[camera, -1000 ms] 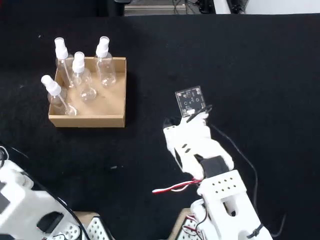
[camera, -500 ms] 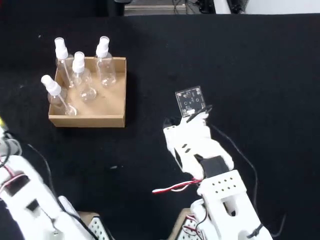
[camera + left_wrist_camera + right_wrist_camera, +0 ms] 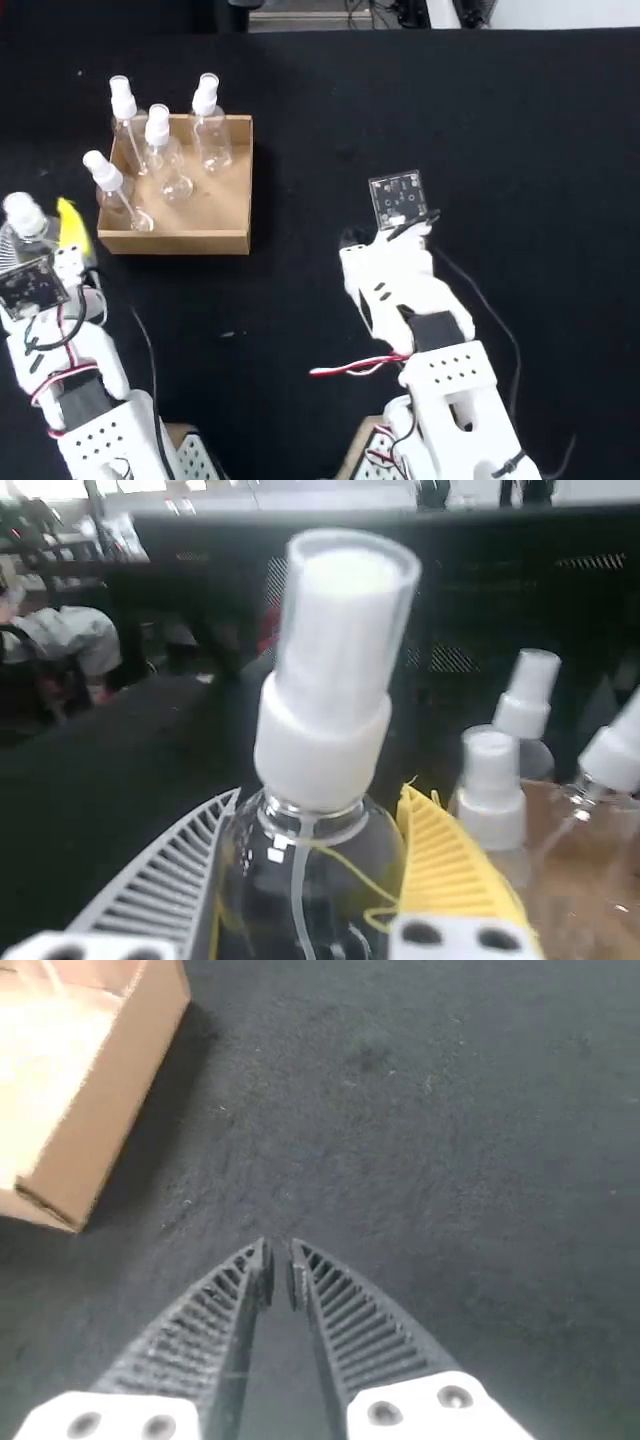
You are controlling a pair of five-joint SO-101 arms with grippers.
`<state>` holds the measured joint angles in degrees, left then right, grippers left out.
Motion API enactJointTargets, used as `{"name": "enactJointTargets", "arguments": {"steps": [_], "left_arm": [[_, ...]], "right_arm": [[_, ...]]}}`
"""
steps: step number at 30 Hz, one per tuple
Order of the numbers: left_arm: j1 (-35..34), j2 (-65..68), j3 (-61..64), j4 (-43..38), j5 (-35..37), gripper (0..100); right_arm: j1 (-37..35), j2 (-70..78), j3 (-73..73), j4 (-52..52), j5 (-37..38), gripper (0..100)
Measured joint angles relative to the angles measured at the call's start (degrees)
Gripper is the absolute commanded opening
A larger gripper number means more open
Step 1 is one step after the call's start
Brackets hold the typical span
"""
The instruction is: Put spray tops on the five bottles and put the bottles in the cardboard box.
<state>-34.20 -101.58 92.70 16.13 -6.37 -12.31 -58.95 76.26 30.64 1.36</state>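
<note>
Done so far: four bottles [image 3: 160,150], each with a spray top on, stand upright inside the cardboard box [image 3: 175,243].
Left to do: the fifth bottle [image 3: 20,232] is not yet in the box. It already wears its spray top [image 3: 335,670], which looks seated, though the seam is too blurred to be sure.
Fifth bottle, place: upright, off the table, just outside the box wall on the side away from the right arm, near the box's front corner.
Left gripper [image 3: 320,800]: clamped on the fifth bottle at its shoulder, the grey finger [image 3: 165,880] on one side and the yellow finger [image 3: 450,865] on the other. The neck and spray top stand up above the fingertips.
Right gripper [image 3: 278,1260]: fingers almost together with only a thin slit between the tips, holding nothing. It is over the bare black table [image 3: 500,120], well apart from the box.
</note>
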Motion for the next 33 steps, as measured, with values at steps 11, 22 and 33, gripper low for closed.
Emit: {"name": "enactJointTargets", "arguments": {"steps": [11, 22, 33], "left_arm": [[17.2, -0.3, -5.7, 5.5, 12.1, 3], [32.2, -0.8, -4.7, -2.1, 13.1, 3], [35.5, -0.6, 3.0, -18.9, 13.1, 3]], "right_arm": [[3.5, 0.0, 6.0, -9.5, 0.0, 1.1], [4.8, 0.0, 8.4, -14.9, 0.0, 1.1], [4.8, 0.0, 9.5, -15.2, 0.0, 1.1]]}}
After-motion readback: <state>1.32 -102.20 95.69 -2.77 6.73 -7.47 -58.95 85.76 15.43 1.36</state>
